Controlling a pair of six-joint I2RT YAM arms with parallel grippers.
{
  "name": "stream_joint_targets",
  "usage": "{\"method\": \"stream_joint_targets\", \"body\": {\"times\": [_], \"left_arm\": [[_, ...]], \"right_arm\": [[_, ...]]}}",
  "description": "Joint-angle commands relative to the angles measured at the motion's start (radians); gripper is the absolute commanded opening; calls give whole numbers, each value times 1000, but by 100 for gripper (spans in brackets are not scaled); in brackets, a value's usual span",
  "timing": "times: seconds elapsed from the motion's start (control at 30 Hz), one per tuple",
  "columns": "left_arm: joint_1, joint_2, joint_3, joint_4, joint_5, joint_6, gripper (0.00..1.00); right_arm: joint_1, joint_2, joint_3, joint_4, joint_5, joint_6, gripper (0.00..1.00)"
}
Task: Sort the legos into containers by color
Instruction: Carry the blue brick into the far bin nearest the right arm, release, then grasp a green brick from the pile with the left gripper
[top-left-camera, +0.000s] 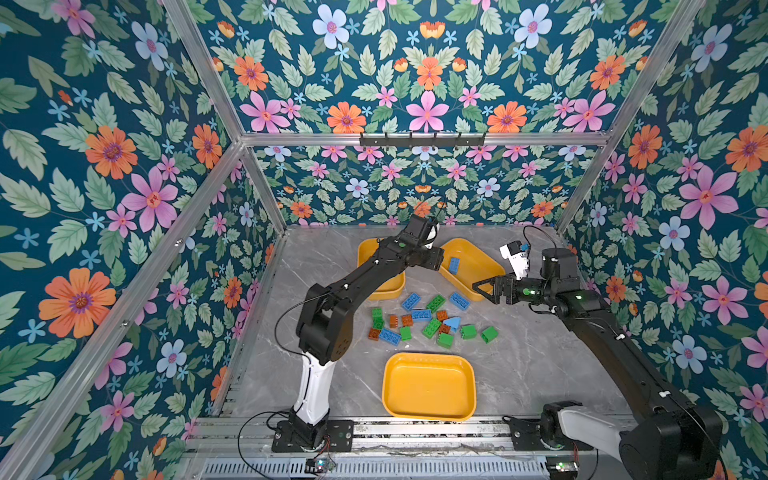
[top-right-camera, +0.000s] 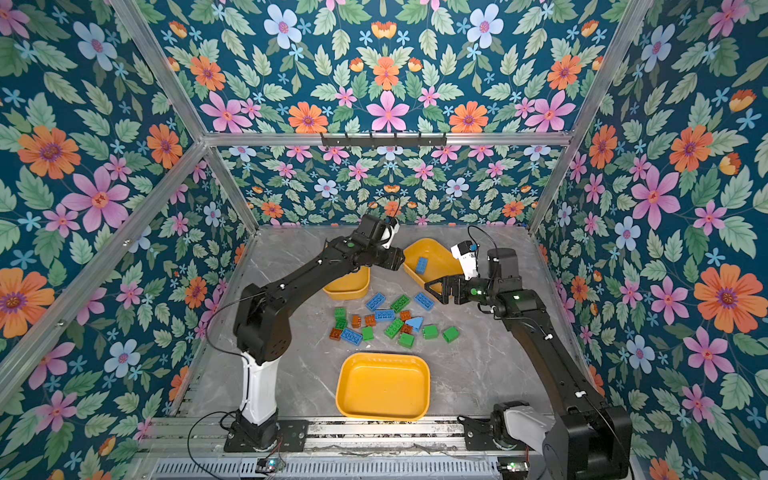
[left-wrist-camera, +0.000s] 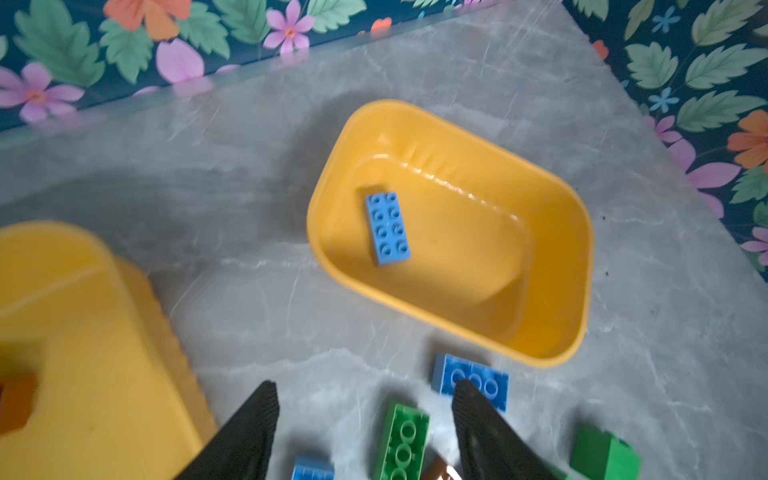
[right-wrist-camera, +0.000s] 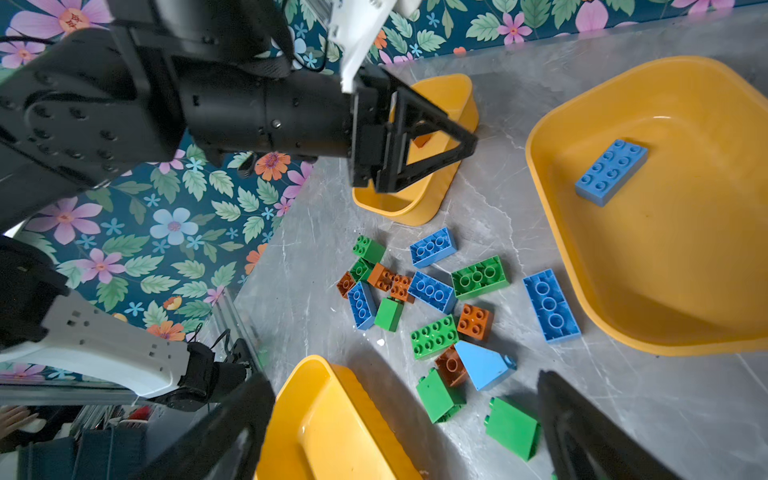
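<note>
Here, blue brick (left-wrist-camera: 387, 227) in tray (left-wrist-camera: 457, 266), legos (top-left-camera: 432, 328) scattered

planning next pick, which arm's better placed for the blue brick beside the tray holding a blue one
Likely left: the left gripper, open, hovers beside that brick; right gripper sits farther off.

Blue, green and brown legos (top-left-camera: 428, 322) lie between three yellow containers (top-left-camera: 428, 390). A blue brick (top-left-camera: 454, 264) lies inside the far-right container (top-left-camera: 478, 264).

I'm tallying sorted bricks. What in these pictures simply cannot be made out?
- Far-left tray: in both top views the left arm covers most of its inside.
- Brown brick in it: blurred, cut by the left wrist view's edge.
- Near tray: partly cut off in the right wrist view.
</note>
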Motion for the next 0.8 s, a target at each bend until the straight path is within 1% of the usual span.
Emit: {"method": "stream_joint_targets", "body": {"times": [0.0, 0.1, 0.2, 0.3, 0.4, 0.47, 0.53, 0.77], "left_arm": [[-3, -123, -140, -87, -78, -87, 70], [-3, -237, -272, -124, -146, -124, 71], [1, -317, -385, -161, -209, -138, 71], [12, -371, -482, -166, -229, -167, 72], [27, -406, -573, -134, -237, -191, 72], [45, -415, -623, -101, -244, -195, 72], [71, -410, -670, -47, -223, -194, 72], [117, -330, -706, 63, -185, -180, 68]], "right_arm": [[7, -4, 2, -9, -66, 11, 99], [21, -4, -2, -18, -85, 10, 99], [47, -3, -6, -27, -91, 5, 99], [75, 4, -14, -29, -90, 4, 99], [97, 10, -19, -25, -81, 10, 99], [106, 11, -24, -23, -78, 12, 99], [106, 14, -31, -19, -75, 17, 99], [108, 22, -29, -36, -66, 9, 99]]}}
